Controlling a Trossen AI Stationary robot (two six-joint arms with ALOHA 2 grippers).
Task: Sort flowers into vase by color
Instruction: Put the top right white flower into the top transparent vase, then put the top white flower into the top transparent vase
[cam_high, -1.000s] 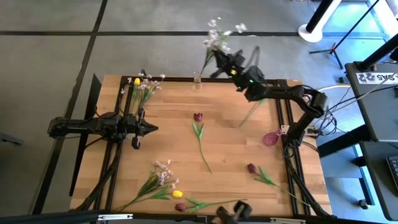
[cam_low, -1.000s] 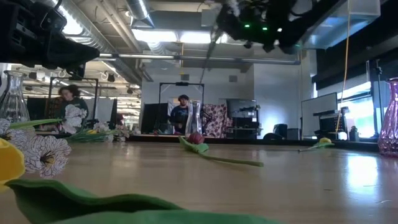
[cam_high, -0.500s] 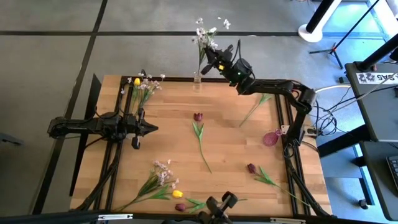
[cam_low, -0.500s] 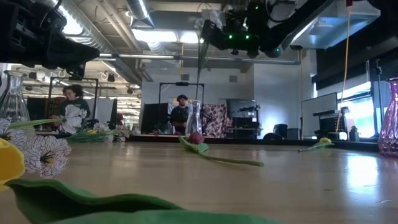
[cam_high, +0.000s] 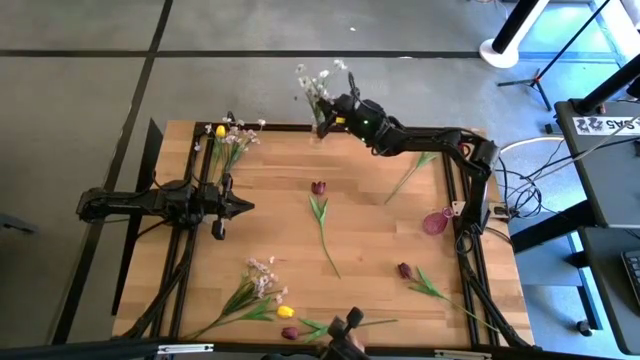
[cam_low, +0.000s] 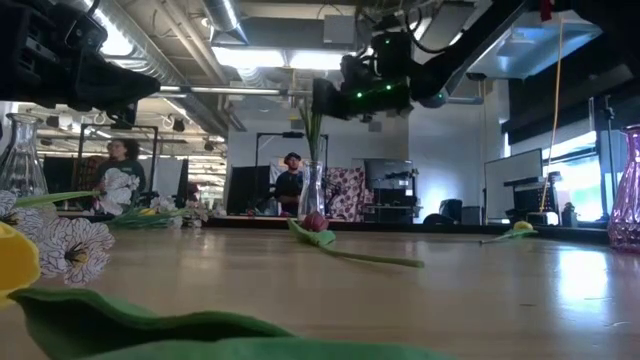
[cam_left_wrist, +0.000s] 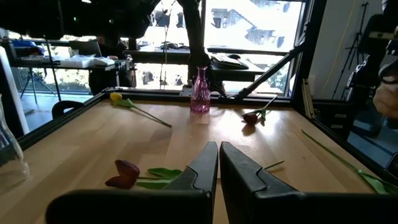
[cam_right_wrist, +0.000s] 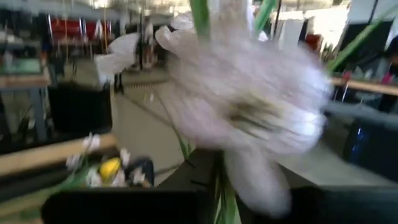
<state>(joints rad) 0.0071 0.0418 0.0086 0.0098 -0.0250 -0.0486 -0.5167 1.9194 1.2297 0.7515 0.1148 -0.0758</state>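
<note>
A wooden surface (cam_high: 370, 230) seen from above, with a robot arm on each side. The right gripper (cam_high: 330, 115) is raised above the far edge, its fingers still around the stem of a pale blossom spray (cam_high: 316, 82). Over the last second this arm has brought the spray down and leftward, from high above and just right of the clear glass vase (cam_low: 312, 190) to its mouth. In the low view the green stem hangs down into the vase's mouth (how deep it reaches cannot be made out). The right wrist view is filled by a blurred white blossom (cam_right_wrist: 242, 106).

This suggests the spray is being set into the vase and is close to release; the stem is already in the vase and the fingers are starting to open.

The left gripper (cam_high: 243, 206) is held well above the left half of the surface, fingers closed on nothing, unmoved over that second.

Still unsorted on the surface: a maroon tulip (cam_high: 319, 188) near the middle, another maroon tulip (cam_high: 404, 270) toward the near right, a yellow tulip (cam_high: 286, 312) and a second pale spray (cam_high: 262, 280) at the near edge. A pink vase (cam_high: 435, 222) stands at the right edge, and more flowers lie on the surface at the far left corner.
</note>
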